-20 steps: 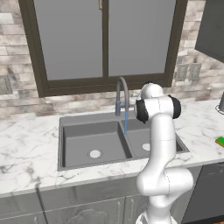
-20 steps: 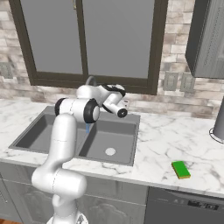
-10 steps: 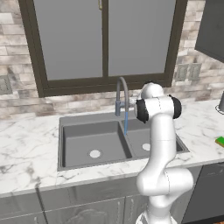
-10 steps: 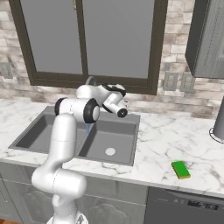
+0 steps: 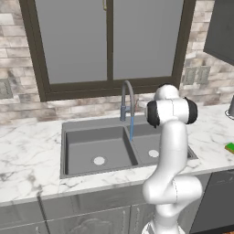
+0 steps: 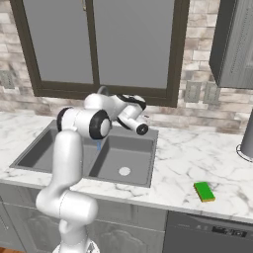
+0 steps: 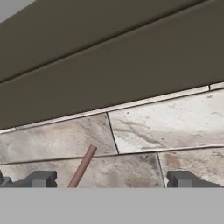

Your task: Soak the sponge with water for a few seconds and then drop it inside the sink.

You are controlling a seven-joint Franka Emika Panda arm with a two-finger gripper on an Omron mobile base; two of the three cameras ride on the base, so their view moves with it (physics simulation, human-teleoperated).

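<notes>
I'm looking at the gripper (image 7: 109,178) from its own camera and the jaws stand wide apart with nothing between them, pointed at the stone backsplash (image 7: 166,127) just under the dark window frame (image 7: 109,65), with a thin reddish rod (image 7: 83,166) slanting up between the fingertips that I can't identify. From the right base camera the hand sits above the sink (image 6: 136,141), near its back edge, while the sponge (image 6: 204,191) lies on the marble counter (image 6: 188,163) well to the right of the sink, close to the counter's front edge. Water (image 5: 132,128) runs from the faucet (image 5: 127,98) into the sink by the centre divider. Here's my worry: the hand faces the wall, away from the sponge, so I judge the swing over will be long, and the elbow could clip the faucet on the way. The sponge is small and low, so a shallow descent may close on air, a steep one may jam the fingertips into the counter. It sits near the front edge of the counter, so a nudge could push it off. Carrying it back to the sink, a soft grip could let it slip before it reaches the stream.
</notes>
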